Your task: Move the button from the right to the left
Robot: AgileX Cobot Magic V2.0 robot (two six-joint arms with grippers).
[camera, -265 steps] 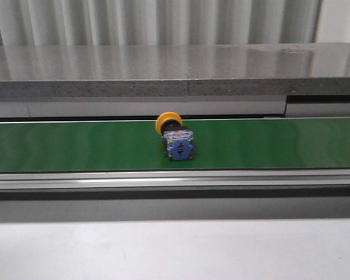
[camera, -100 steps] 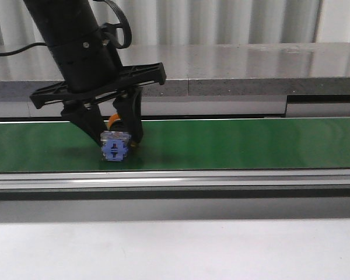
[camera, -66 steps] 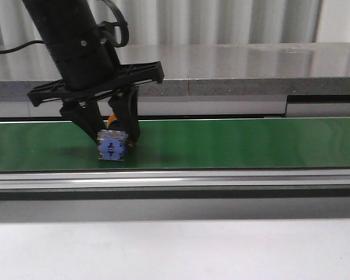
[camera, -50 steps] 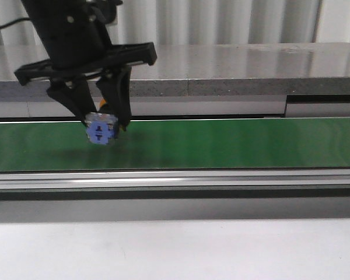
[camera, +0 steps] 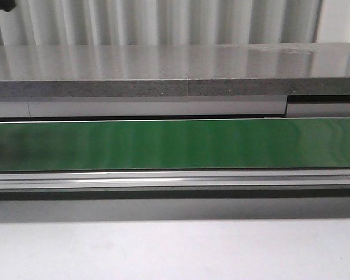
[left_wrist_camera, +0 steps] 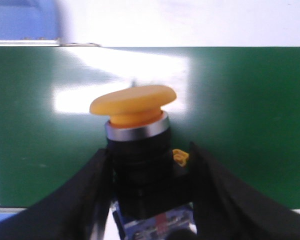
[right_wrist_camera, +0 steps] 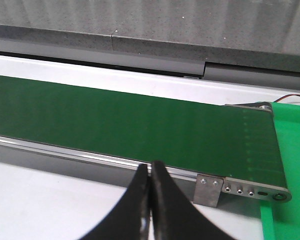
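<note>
One push-button switch, round yellow-orange mushroom cap, silver ring, black collar, blue-and-clear contact block with a red mark [left_wrist_camera: 140, 165]: clamped at the collar between the two black fingers [left_wrist_camera: 87, 200] of the left gripper [left_wrist_camera: 147, 200], cap pointing away from the wrist, held above the long green conveyor belt [left_wrist_camera: 250, 120]. Front view: belt [camera: 175, 144] bare, switch out of sight. Grey speckled stone ledge [camera: 175, 81] behind the belt. Right gripper [right_wrist_camera: 150, 205]: black fingertips pressed together, holding nothing, above the aluminium belt frame [right_wrist_camera: 90, 159]. Bright green mat [right_wrist_camera: 292, 150] beside the belt end.
</note>
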